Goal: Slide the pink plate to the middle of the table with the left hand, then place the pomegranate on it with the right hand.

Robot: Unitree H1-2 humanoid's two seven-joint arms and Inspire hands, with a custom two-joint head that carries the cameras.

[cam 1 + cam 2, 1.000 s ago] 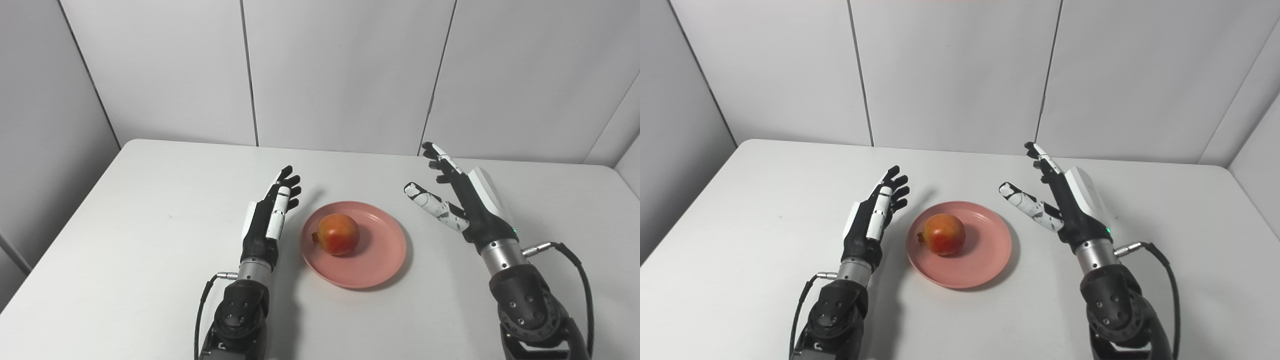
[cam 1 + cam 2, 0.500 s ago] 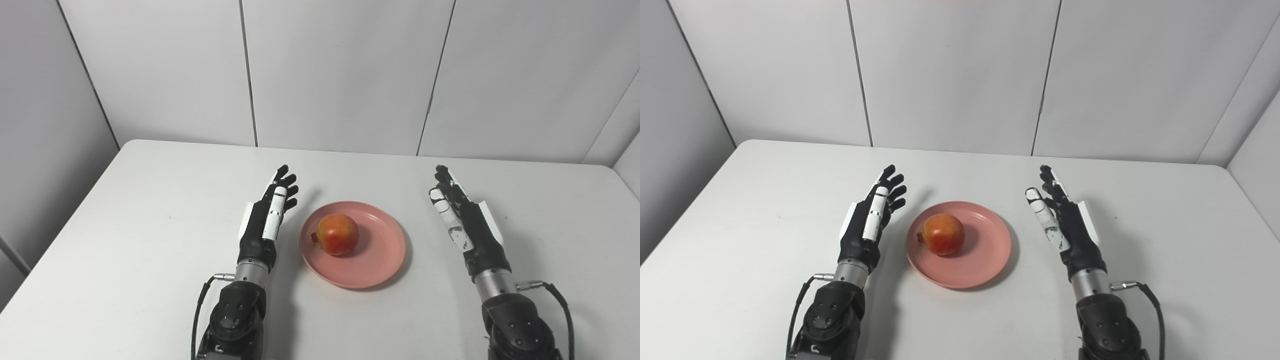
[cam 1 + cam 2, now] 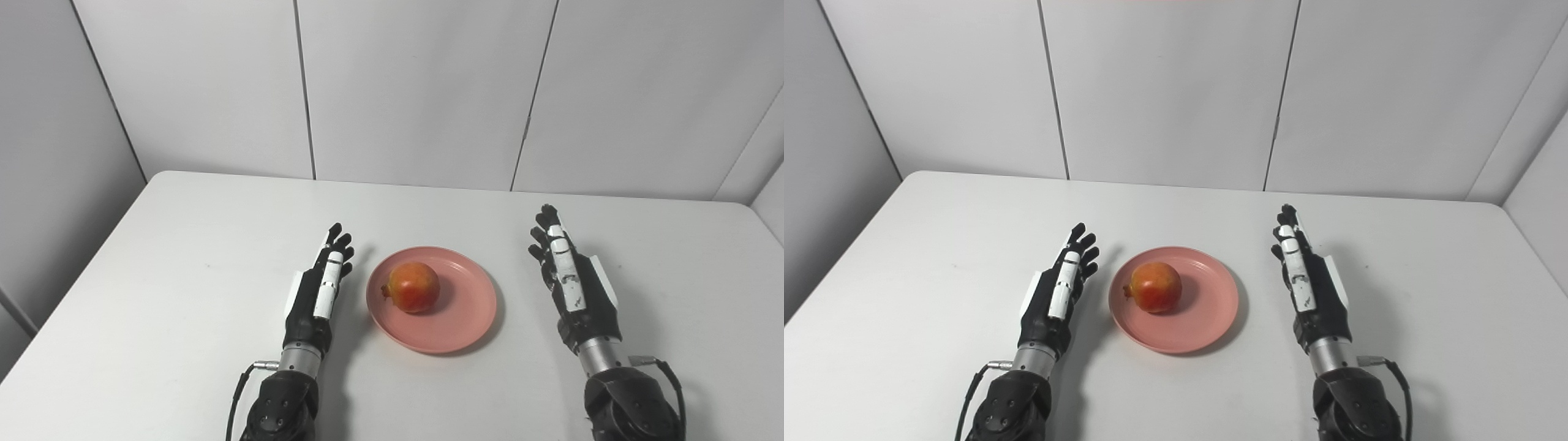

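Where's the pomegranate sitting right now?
The round red-orange pomegranate rests on the pink round plate, left of its centre, near the middle of the white table, between the open left hand and right hand.

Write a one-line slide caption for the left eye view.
Pomegranate rests on the pink plate mid-table, open left hand and right hand flanking it.

Each hand, left hand and right hand, has black fingers and a white thumb. Behind the fingers sit silver wrist cuffs, black screw-studded forearm housings and thin black cables.
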